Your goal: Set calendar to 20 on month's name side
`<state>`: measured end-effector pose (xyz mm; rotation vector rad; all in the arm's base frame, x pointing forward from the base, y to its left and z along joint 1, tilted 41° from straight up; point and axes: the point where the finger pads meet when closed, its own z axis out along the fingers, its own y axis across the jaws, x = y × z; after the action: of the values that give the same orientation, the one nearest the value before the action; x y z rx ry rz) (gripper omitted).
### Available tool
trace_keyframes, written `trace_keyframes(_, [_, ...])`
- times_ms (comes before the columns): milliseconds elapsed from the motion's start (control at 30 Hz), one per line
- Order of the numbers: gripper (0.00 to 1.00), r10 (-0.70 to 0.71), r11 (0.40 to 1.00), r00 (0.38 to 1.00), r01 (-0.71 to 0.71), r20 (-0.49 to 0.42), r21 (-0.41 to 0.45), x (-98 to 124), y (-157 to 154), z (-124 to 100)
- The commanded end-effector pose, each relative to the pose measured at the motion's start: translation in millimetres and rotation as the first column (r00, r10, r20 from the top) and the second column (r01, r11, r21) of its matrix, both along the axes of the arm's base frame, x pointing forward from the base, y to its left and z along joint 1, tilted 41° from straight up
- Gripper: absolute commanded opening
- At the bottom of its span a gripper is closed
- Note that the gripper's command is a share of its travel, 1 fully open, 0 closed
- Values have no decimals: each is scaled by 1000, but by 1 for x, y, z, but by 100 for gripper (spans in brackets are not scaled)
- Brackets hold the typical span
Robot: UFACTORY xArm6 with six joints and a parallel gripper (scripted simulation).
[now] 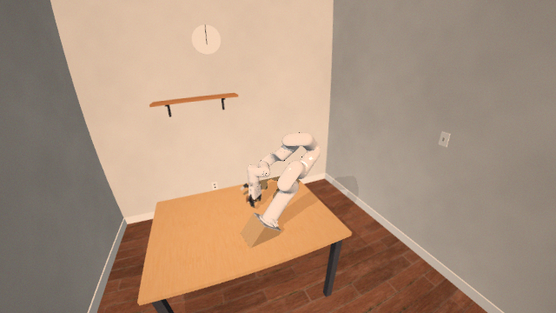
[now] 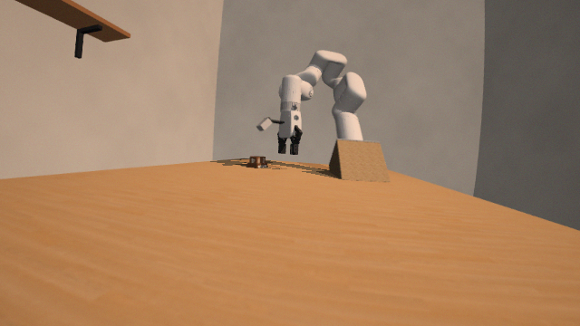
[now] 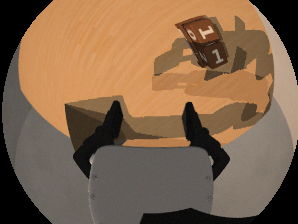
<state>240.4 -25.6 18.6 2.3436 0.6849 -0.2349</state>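
Two brown cubes stand side by side at the tray. The farther cube (image 3: 206, 31) shows a sideways white 1 on top and a 0 on its left side in the wrist view. The nearer cube (image 3: 216, 55) shows a 1 on top and a narrow digit, possibly 2, on its left side. Whether the side digits are upright is unclear. The tray (image 3: 189, 45) shows only as a thin strip along the cubes' left side; its floor is hidden. The cubes are tiny in the exterior view. My gripper (image 1: 254, 203) (image 2: 288, 151) (image 3: 152, 108) is open and empty, above the table and beside the cubes.
The arm's wedge-shaped base block (image 1: 261, 232) (image 2: 362, 160) (image 3: 80, 127) stands on the table (image 1: 191, 243) (image 2: 272, 235). Arm shadows fall around the cubes. A wall shelf (image 1: 194, 100) (image 2: 86, 20) is behind the table.
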Motion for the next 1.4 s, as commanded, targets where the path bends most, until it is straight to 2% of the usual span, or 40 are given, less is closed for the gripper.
trace_keyframes(0, [100,-12,1000,1000,12,16,-4,9,10,-8])
trace_keyframes(133, [100,-28,1000,999,29,30,-3,10,11,-9])
trace_keyframes(300, [100,-142,990,981,143,129,9,13,15,-13])
trace_keyframes(367, [100,-142,990,981,143,129,9,20,24,-20])
trace_keyframes(600, [100,-149,989,980,149,135,10,23,28,-23])
trace_keyframes(767, [100,-264,964,935,264,235,34,26,30,-26])
trace_keyframes(867, [100,-269,963,933,269,239,36,36,43,-36])
trace_keyframes(1067, [100,-276,961,930,275,244,37,37,45,-38])
trace_keyframes(1233, [100,-382,922,861,380,335,74,39,47,-40])
trace_keyframes(1367, [100,-388,919,856,386,341,76,51,62,-52])
